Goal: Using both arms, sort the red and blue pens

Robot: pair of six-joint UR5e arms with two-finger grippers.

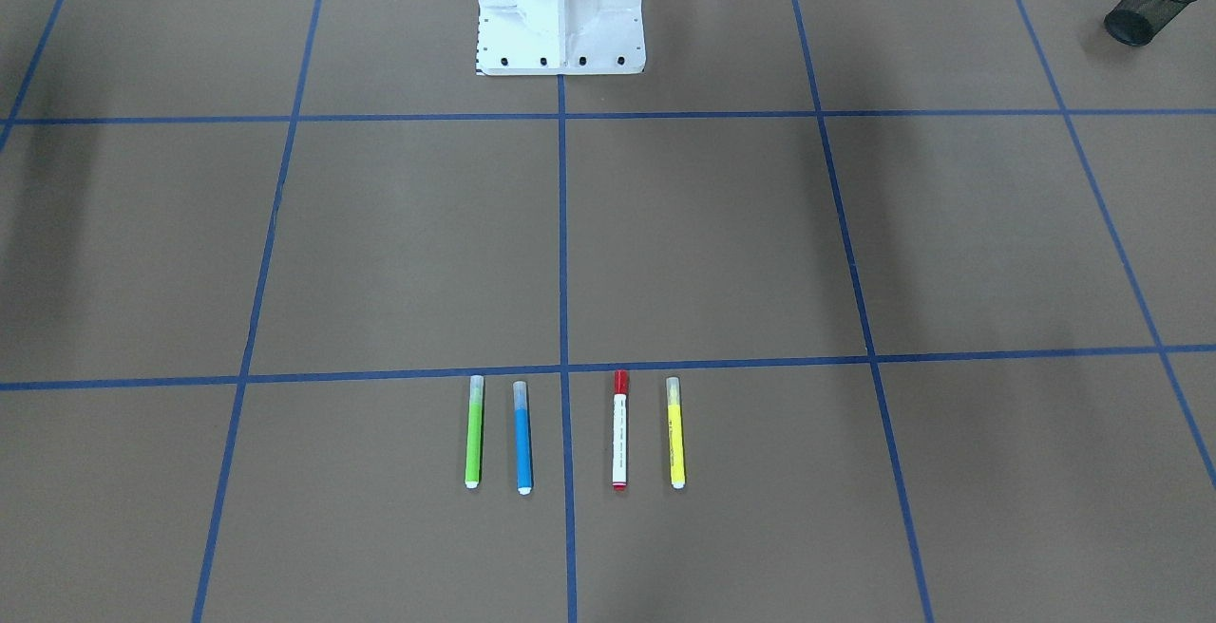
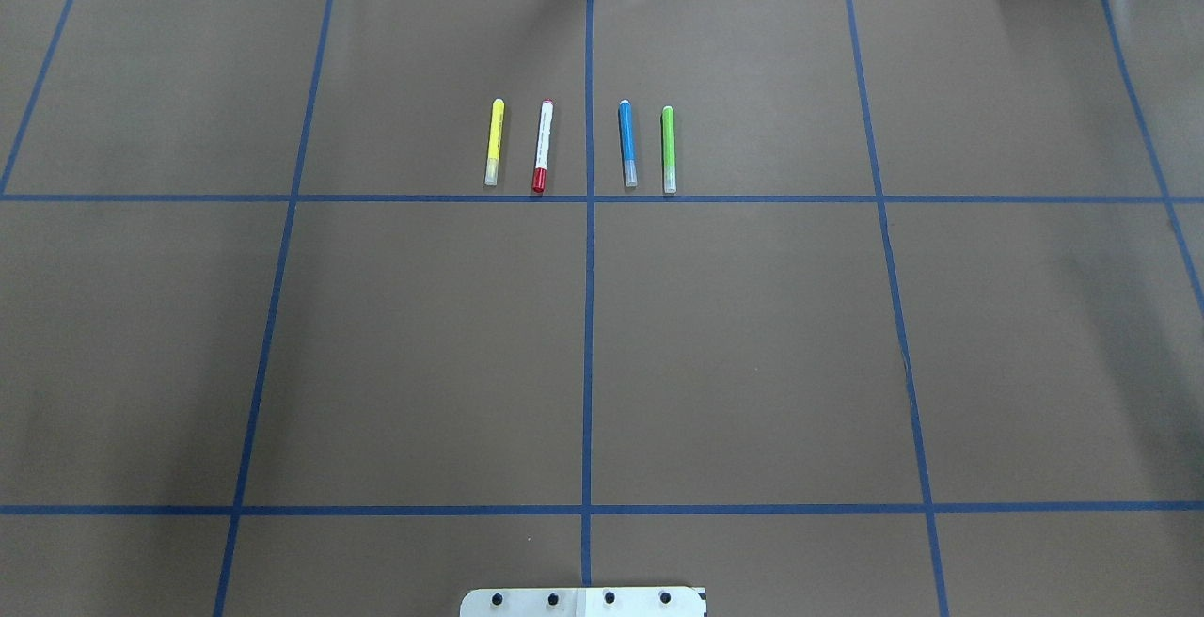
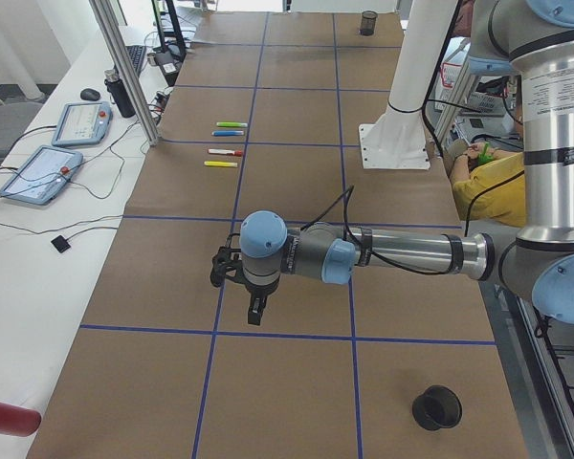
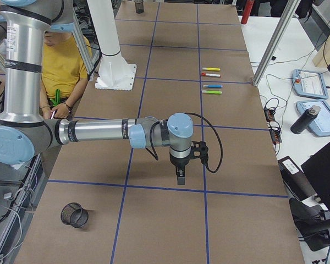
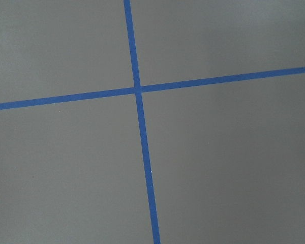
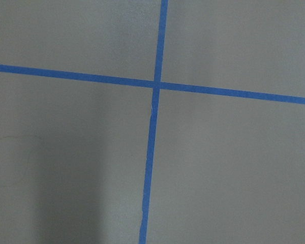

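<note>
Four markers lie side by side on the brown table, far from the robot's base. The red pen (image 1: 619,430) (image 2: 543,146) has a white barrel, and the blue pen (image 1: 522,437) (image 2: 626,142) lies one tape line away from it. Both also show small in the side views: red pen (image 3: 225,152) (image 4: 210,74), blue pen (image 3: 228,133) (image 4: 212,86). My left gripper (image 3: 255,316) hangs over the table's left end, pointing down, well away from the pens. Over the right end hangs my right gripper (image 4: 180,180). Whether either is open or shut, I cannot tell. Both wrist views show only paper and tape.
A green marker (image 1: 474,431) and a yellow marker (image 1: 675,433) flank the pens. Black mesh cups stand near the table's ends (image 3: 436,408) (image 4: 74,214) (image 1: 1151,4). The white robot base (image 1: 560,25) is at the near-middle edge. A person in a yellow shirt (image 4: 63,60) sits behind it.
</note>
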